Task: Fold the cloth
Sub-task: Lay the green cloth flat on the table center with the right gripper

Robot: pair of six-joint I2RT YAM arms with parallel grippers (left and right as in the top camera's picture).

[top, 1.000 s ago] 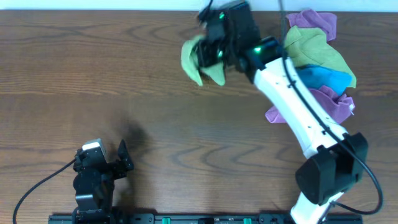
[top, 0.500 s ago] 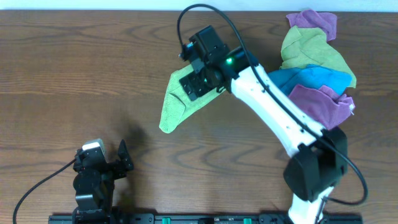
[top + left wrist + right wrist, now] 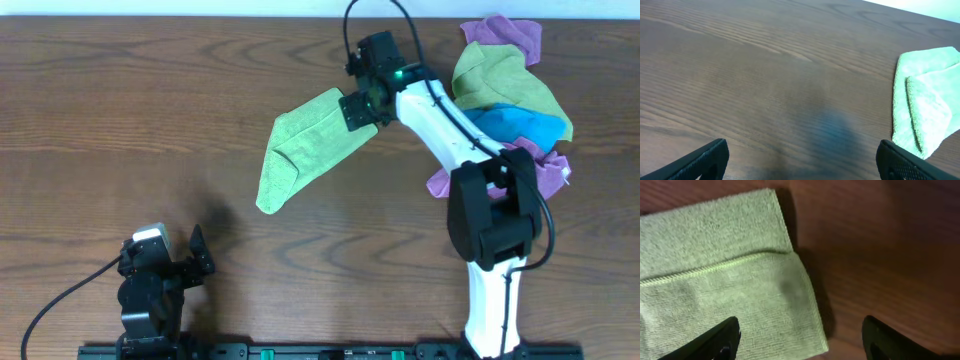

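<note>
Bright lime-green microfibre cloth (image 3: 300, 150) lying doubled over on a dark wood-grain table (image 3: 100, 100).
The left gripper (image 3: 802, 162) rests near the front, fingers spread and empty. The cloth slants mid-table. The right gripper (image 3: 801, 330) hovers over its far right end, fingers spread, beside a heap of purple, olive-green and blue cloths (image 3: 510, 95).

My claw (image 3: 800, 345) is spread wide and holds nothing. One finger (image 3: 715, 340) hangs over the cloth (image 3: 715, 265). The other hangs over the bare brown table (image 3: 880, 245). The cloth lies flat under me, one layer on top of another. A stitched edge runs across it. Its rounded corner sits between my fingers.
</note>
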